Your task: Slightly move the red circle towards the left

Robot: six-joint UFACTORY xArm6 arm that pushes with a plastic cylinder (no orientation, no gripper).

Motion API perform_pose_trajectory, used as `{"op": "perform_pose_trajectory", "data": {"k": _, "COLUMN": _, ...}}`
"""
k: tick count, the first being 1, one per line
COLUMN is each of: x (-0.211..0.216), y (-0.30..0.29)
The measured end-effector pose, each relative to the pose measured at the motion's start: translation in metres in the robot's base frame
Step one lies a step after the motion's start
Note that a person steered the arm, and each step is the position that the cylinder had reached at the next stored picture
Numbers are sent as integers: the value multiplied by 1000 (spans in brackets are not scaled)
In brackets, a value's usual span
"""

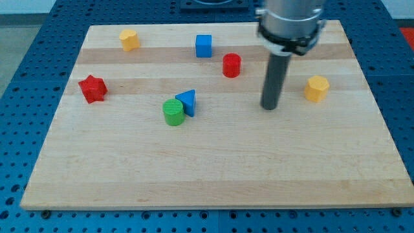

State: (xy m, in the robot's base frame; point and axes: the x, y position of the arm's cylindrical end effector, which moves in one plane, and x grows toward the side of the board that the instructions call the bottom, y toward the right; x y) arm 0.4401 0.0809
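Note:
The red circle (231, 65) is a short red cylinder standing on the wooden board (213, 168), in the upper middle of the view. My tip (269, 107) rests on the board to the lower right of the red circle, apart from it by a clear gap. The dark rod rises from the tip to the arm's grey wrist at the view's top. The tip touches no block.
A blue cube (204, 46) sits up-left of the red circle. A red star (92, 88) is at the left. A green cylinder (173, 112) touches a blue triangle (187, 101). Yellow blocks sit at top left (129, 39) and at right (316, 88).

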Motion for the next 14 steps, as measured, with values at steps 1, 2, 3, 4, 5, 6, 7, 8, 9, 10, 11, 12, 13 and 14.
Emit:
{"op": "perform_pose_trajectory", "data": {"k": 1, "x": -7, "y": -6}}
{"op": "perform_pose_trajectory", "data": {"k": 2, "x": -8, "y": -14}}
{"op": "perform_pose_trajectory", "data": {"k": 3, "x": -8, "y": -15}}
{"op": "perform_pose_trajectory", "data": {"k": 4, "x": -8, "y": -21}}
{"op": "perform_pose_trajectory", "data": {"k": 5, "x": -14, "y": 3}}
{"op": "perform_pose_trajectory", "data": {"k": 6, "x": -73, "y": 20}}
{"op": "perform_pose_trajectory", "data": {"k": 7, "x": -106, "y": 17}}
{"op": "perform_pose_trajectory", "data": {"k": 8, "x": -111, "y": 8}}
{"op": "perform_pose_trajectory", "data": {"k": 9, "x": -111, "y": 4}}
{"op": "perform_pose_trajectory", "data": {"k": 10, "x": -112, "y": -1}}
{"op": "perform_pose_trajectory", "data": {"k": 11, "x": -125, "y": 1}}
{"op": "perform_pose_trajectory", "data": {"k": 12, "x": -72, "y": -38}}
{"op": "perform_pose_trajectory", "data": {"k": 13, "x": -53, "y": -92}}
{"op": "perform_pose_trajectory", "data": {"k": 14, "x": -48, "y": -152}}
